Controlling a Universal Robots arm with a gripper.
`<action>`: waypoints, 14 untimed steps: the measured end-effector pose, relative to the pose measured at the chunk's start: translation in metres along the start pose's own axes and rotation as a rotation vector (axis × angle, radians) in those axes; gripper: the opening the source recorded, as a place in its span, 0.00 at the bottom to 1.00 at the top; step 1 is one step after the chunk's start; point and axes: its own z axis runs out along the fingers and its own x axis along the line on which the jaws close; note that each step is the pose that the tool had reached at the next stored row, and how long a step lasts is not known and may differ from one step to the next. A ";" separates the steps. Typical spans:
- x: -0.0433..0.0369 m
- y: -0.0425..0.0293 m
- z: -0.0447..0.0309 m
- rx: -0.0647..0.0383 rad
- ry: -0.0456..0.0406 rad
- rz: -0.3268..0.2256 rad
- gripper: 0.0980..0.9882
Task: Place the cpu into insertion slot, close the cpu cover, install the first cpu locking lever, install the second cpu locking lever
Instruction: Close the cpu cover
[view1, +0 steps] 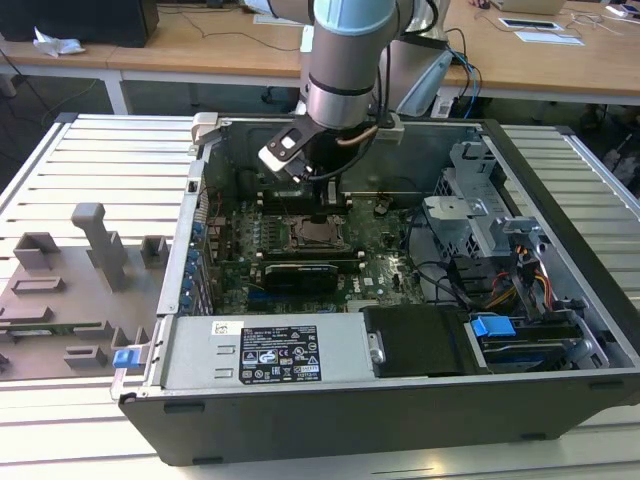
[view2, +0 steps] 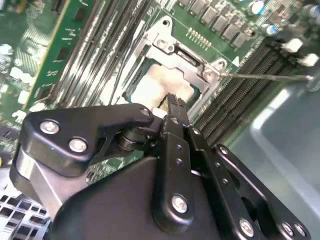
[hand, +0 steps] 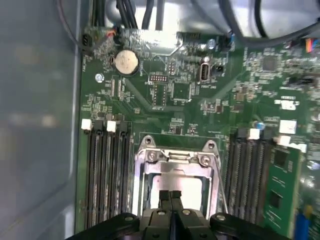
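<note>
Over one cpu (hand: 192, 189), one closed end effector (hand: 170, 194)

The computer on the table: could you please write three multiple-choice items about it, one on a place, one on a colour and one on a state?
1. Where is the gripper?
A. over the processor socket
B. over the power supply
C. outside the computer, over the table

2. What colour is the main circuit board?
A. red
B. white
C. green

3. How do the gripper's fingertips stand?
A. spread wide apart
B. shut together
C. clamped on a cable

Answers:
1. A: both wrist views show the fingertips right above the socket's metal frame.
2. C: the board is green around the socket in both wrist views.
3. B: in the first wrist view the two tips meet with no gap and nothing between them.
</note>
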 end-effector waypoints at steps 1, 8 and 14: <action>0.0002 -0.0003 -0.0068 0.000 0.0001 0.000 0.01; 0.0007 -0.0019 -0.0379 0.000 0.0000 0.000 0.01; 0.0013 -0.0038 -0.0762 0.000 0.0000 0.000 0.01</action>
